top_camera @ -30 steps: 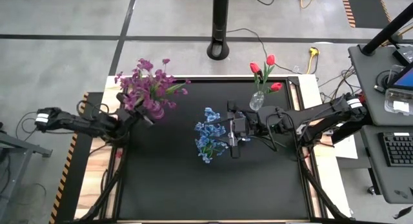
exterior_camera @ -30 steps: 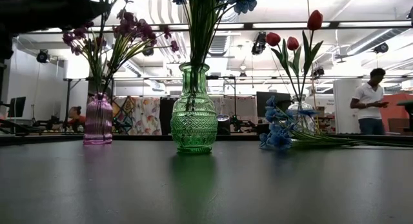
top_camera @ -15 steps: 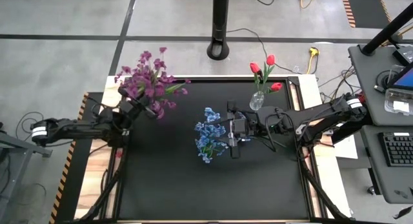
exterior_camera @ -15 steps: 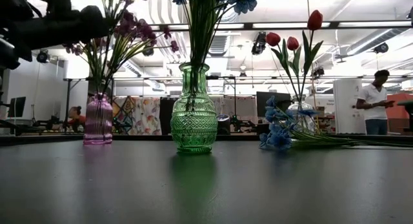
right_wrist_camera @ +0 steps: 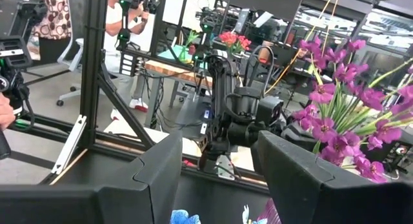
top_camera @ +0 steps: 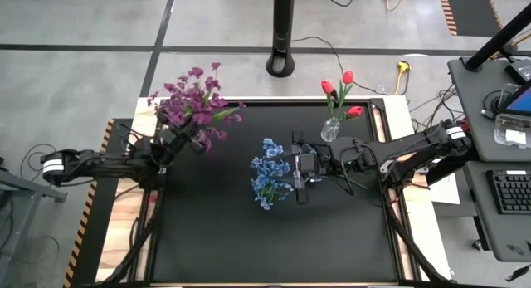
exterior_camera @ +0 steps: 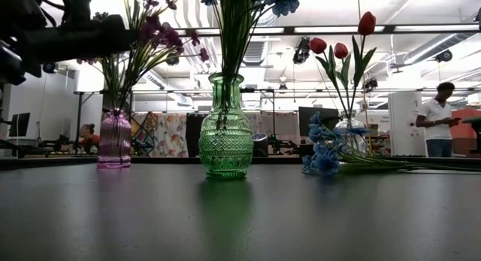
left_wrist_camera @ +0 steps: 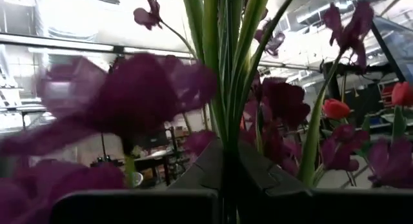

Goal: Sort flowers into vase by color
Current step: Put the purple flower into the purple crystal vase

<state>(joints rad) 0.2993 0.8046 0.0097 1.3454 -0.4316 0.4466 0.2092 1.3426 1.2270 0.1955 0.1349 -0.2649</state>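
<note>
From above, we are seeing the left end effector (top_camera: 177,139) sitting at the foot of the purple flowers (top_camera: 192,105) near the far left corner of the black surface (top_camera: 249,230), while the right end effector (top_camera: 292,167) is hanging over the blue flowers (top_camera: 270,173) at the middle; the red flowers (top_camera: 342,87) are standing in a clear vase (top_camera: 330,129) by the far right edge

At surface level, we are looking at a purple vase (exterior_camera: 114,139) holding the purple stems, a green vase (exterior_camera: 225,130) holding blue blossoms, and a loose blue stem (exterior_camera: 325,157) lying flat beside the clear vase

Through the left wrist camera, we are seeing the left fingers pinched shut on a green stem of the purple bunch

Through the right wrist camera, we are seeing the right fingers (right_wrist_camera: 155,179) standing partly apart with nothing between them, blue petals showing just below

We are judging that a purple stem is being settled into its vase; the next move is calling for the left end effector to let go without dragging the bunch, and for the right one to drop onto the loose blue stem and carry it to the green vase
</note>
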